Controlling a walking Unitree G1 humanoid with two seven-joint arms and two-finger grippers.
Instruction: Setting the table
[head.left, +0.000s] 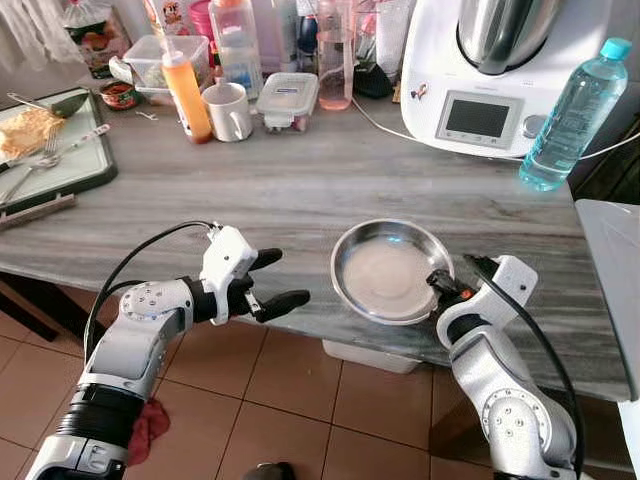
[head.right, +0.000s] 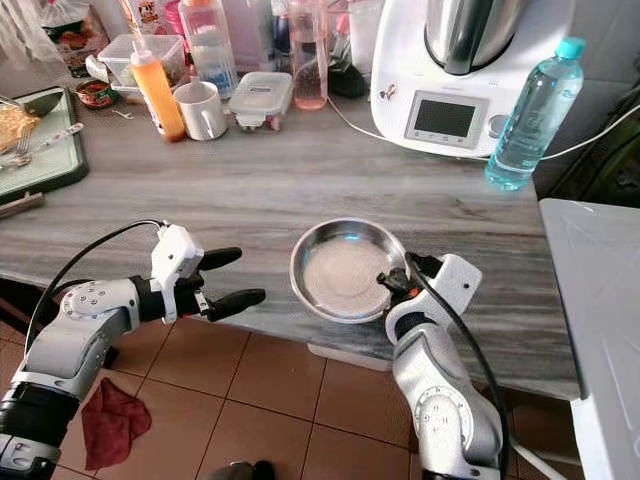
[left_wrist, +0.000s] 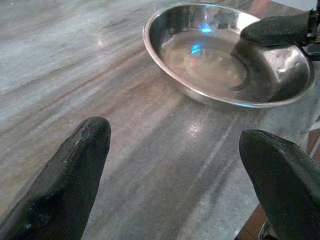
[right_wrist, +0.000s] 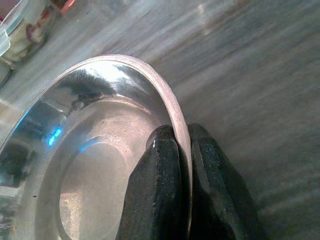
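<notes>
A round steel plate (head.left: 385, 268) lies on the grey marble table (head.left: 290, 190) near its front edge. My right gripper (head.left: 440, 283) is shut on the plate's near right rim; in the right wrist view its two black fingers (right_wrist: 160, 200) pinch the rim (right_wrist: 172, 107) between them. My left gripper (head.left: 274, 280) is open at the table's front edge, to the left of the plate, holding nothing. In the left wrist view its fingertips (left_wrist: 75, 170) stand wide apart, with the plate (left_wrist: 225, 55) ahead of them.
At the back stand a white kitchen machine (head.left: 500, 75), a water bottle (head.left: 572, 115), an orange sauce bottle (head.left: 187, 97), a white mug (head.left: 229, 110) and lidded boxes (head.left: 288, 98). A tray with cutlery (head.left: 45, 155) is far left. A red cloth (head.left: 148, 428) lies on the tiled floor.
</notes>
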